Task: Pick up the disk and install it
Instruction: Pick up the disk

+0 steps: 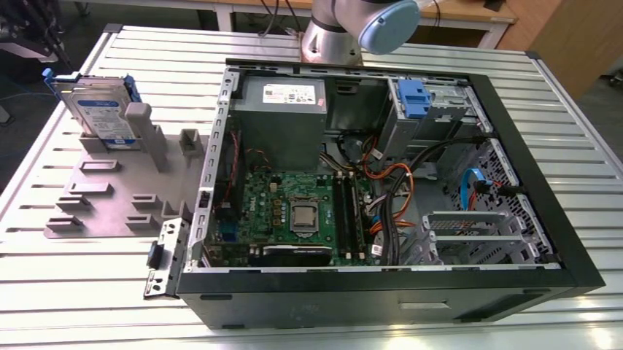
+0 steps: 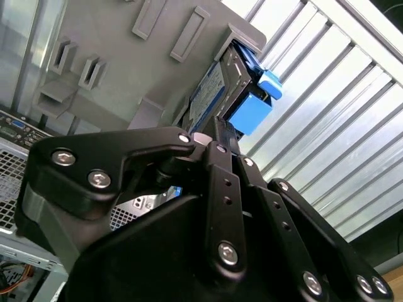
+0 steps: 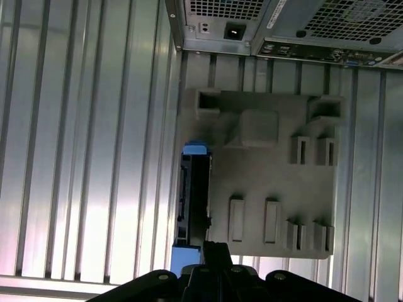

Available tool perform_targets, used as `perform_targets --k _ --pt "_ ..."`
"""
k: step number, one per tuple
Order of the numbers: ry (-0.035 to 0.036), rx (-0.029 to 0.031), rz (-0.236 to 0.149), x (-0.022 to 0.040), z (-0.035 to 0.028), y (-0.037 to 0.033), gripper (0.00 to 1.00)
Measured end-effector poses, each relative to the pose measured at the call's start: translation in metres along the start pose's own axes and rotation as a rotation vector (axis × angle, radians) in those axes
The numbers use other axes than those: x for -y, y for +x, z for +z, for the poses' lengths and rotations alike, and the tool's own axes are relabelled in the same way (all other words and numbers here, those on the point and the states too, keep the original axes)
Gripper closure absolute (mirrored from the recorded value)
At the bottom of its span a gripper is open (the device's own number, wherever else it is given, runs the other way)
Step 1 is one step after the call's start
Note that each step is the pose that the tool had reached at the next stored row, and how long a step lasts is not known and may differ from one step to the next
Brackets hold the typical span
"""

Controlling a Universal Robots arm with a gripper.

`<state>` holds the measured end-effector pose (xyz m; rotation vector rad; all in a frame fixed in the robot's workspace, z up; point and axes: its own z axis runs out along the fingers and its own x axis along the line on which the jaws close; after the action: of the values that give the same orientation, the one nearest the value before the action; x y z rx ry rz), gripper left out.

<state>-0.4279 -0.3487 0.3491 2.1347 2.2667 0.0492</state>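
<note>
The hand (image 2: pixel 220 129) hangs above the surface. Its black fingers look drawn together at the tips, with nothing between them. Just past those tips, in both wrist views, stands the disk (image 2: pixel 211 94).

The disk is on edge in a slot of the grey fixture plate (image 1: pixel 117 197), leaning against an upright post. In the exterior view this is at the plate's far corner, on the exterior view's left of the open computer case (image 1: pixel 389 182) and well apart from it.

I judge the disk to be stiff and fairly heavy for its size: a metal body that will not flex, but one that takes knocks badly. Its flat faces are smooth and likely slippery. The blue carrier frame (image 2: pixel 249 110) round its edges is plastic and may give a little if squeezed. A sound hold would be across the two broad faces near the free upper edge, clear of the post and the blue end tabs, so that it lifts straight out of the slot.

The exterior view gives the label face, the disk's stance and the case's open interior. The first wrist view looks down on the disk's (image 3: pixel 192 195) thin edge and shows how it lines up with the hand (image 3: pixel 214 248). The second wrist view brings the blue end piece and the finger linkage in close.
</note>
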Motion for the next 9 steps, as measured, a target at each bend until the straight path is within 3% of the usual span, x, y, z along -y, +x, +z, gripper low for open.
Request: perform_targets --k 4,9 --pt "0.0 0.0001 0.004 0.0011 0.0007 0.003 0.83" --pt "0.0011 0.0004 0.013 0.0054 0.0024 0.0052 0.59"
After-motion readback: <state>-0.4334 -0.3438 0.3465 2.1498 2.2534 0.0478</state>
